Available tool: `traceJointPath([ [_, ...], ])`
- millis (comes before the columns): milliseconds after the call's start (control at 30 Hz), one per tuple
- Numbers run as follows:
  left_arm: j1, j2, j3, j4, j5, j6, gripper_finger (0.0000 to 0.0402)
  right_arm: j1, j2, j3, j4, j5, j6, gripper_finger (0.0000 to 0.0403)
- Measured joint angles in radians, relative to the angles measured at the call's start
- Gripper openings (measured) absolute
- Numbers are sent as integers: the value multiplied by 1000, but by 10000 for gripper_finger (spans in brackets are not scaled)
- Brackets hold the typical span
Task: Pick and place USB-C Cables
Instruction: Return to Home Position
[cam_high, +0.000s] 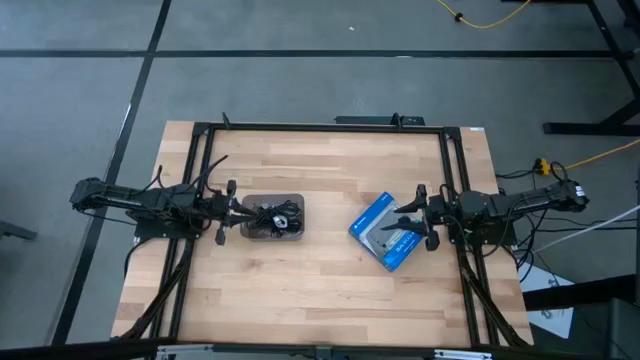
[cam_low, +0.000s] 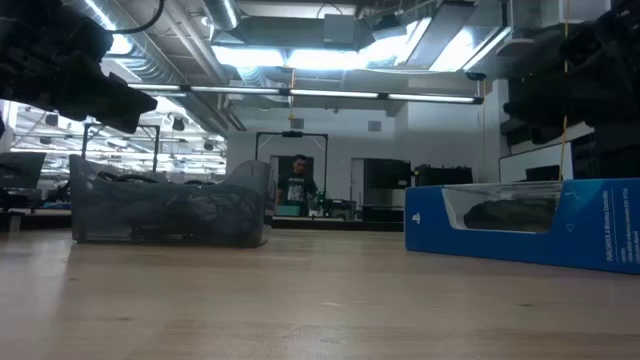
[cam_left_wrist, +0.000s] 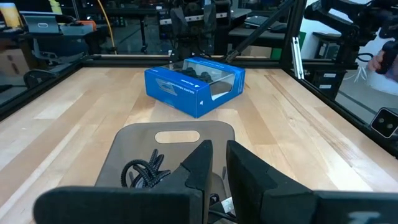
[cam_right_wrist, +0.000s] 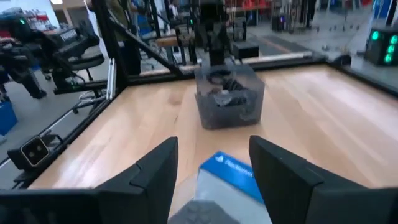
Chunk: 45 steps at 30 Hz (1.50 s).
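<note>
The USB-C cables (cam_high: 270, 215) lie bundled inside the grey translucent tray (cam_high: 272, 198), which stands left of the table's middle. Black ones (cam_left_wrist: 146, 171) show clearly, and a pale one (cam_right_wrist: 225, 96) lies among them. My left gripper (cam_high: 234, 212) hovers over the tray's left end (cam_left_wrist: 177, 134); its fingers (cam_left_wrist: 219, 149) are open by only a narrow gap and hold nothing. My right gripper (cam_high: 412, 222) hangs half open (cam_right_wrist: 212, 146) above the right end of the blue retail box (cam_high: 385, 230), well away from the tray (cam_right_wrist: 230, 112).
The blue box (cam_low: 525, 222) lies flat and askew, right of the table's middle. A black frame (cam_high: 320, 127) runs along the table's far edge and both sides. Bare wood lies between the tray (cam_low: 170, 210) and the box and along the near edge. A person (cam_low: 297, 185) stands far back in the room.
</note>
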Motion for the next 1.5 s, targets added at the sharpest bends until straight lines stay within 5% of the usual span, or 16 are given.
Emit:
traceJointPath([
  [467, 0, 0, 0, 0, 0, 0, 41, 0, -223, 0, -17, 0, 5, 202],
  [767, 0, 0, 0, 0, 0, 0, 41, -17, -222, 0, 101, 16, 32, 202],
  [1067, 0, 0, 0, 0, 0, 0, 41, -35, -222, 0, -94, 7, 29, 202],
  [1500, 0, 0, 0, 0, 2, 0, 41, -35, -222, 0, -96, -1, 29, 202],
])
